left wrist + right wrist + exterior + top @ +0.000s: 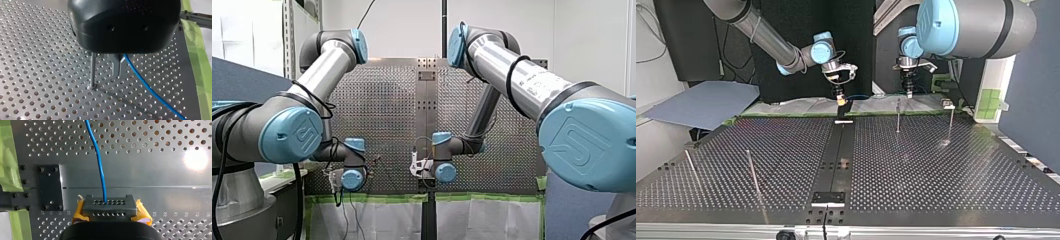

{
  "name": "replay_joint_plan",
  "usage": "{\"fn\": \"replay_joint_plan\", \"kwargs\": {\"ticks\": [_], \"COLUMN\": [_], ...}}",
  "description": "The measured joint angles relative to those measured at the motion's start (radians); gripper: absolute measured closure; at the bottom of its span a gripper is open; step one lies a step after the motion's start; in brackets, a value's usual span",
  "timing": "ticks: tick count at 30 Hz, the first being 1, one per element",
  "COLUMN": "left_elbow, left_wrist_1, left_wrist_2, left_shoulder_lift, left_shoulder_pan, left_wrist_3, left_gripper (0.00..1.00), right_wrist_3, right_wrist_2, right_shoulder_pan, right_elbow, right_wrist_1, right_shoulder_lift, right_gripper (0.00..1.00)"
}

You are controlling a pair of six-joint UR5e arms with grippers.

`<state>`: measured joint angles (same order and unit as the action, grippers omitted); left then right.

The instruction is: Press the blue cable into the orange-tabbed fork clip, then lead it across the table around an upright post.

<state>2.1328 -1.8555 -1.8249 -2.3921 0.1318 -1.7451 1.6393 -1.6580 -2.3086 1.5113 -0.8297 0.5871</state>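
Note:
The blue cable [150, 90] leaves my left gripper [119, 67], whose narrow metal fingers are shut on it just above the perforated table [37, 75]. An upright post [93, 68] stands right beside those fingers, on the side away from the cable. In the right wrist view the blue cable [100, 165] runs straight ahead from my right gripper [109, 207]. In the top view my right gripper [841, 100] and my left gripper [908, 91] hang over the far edge, with the cable [858, 96] between them. I cannot make out an orange-tabbed clip.
Thin posts stand at the top view's far right [898, 116] [951, 125] and near left [753, 172]. A small pale fixture [948, 105] sits by the far-right post. A black plate [48, 187] lies beside my right gripper. Green tape [197, 62] lines the table's edge.

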Motion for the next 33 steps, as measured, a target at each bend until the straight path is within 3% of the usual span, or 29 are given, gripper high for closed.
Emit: {"fn": "replay_joint_plan", "kwargs": {"ticks": [12, 26, 33], "left_elbow": [0.02, 0.019, 0.012], "left_wrist_1": [0.0, 0.021, 0.023], "left_wrist_2": [0.023, 0.059, 0.063], "left_shoulder_lift": [0.062, 0.061, 0.027], "left_shoulder_pan": [-0.013, -0.03, -0.034], "left_wrist_3": [-0.028, -0.041, -0.045], "left_gripper": [1.0, 1.0, 1.0], "right_wrist_3": [-0.001, -0.005, -0.005], "right_wrist_2": [0.0, 0.001, -0.001], "right_shoulder_pan": [0.0, 0.011, 0.011], "right_elbow": [-0.006, -0.008, -0.008], "right_wrist_1": [0.007, 0.032, 0.029], "right_shoulder_lift": [-0.002, -0.002, -0.003], "right_gripper": [1.0, 1.0, 1.0]}}
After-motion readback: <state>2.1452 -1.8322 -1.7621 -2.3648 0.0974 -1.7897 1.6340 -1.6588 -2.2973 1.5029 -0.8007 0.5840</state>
